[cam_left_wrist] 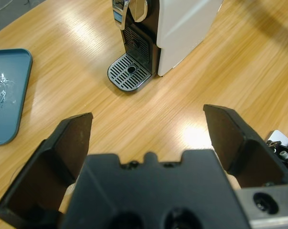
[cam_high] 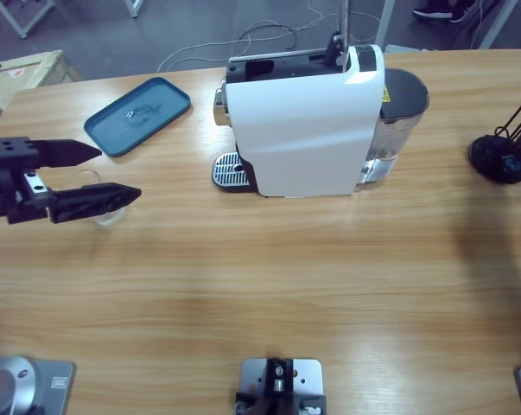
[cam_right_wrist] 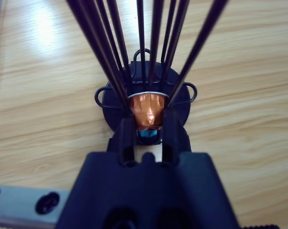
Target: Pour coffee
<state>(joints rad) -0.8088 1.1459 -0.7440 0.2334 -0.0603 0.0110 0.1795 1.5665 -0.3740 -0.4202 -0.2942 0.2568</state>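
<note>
Near the table's left edge, the left gripper is spread wide above a clear glass; no coffee is discernible in it. The coffee machine's drip tray is unoccupied, so brewing and pouring are judged outstanding. At the right edge, the right gripper is pinched on a copper capsule in the wire rack.

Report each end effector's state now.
Left end effector: open, above the clear glass, not gripping.
Right end effector: closed on the copper capsule.

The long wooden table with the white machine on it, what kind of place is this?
Probably a robotics lab set up as a coffee corner: a white capsule coffee machine on the long wooden table, a black wire capsule rack holding a copper-coloured capsule, and loose cables on the floor.
</note>
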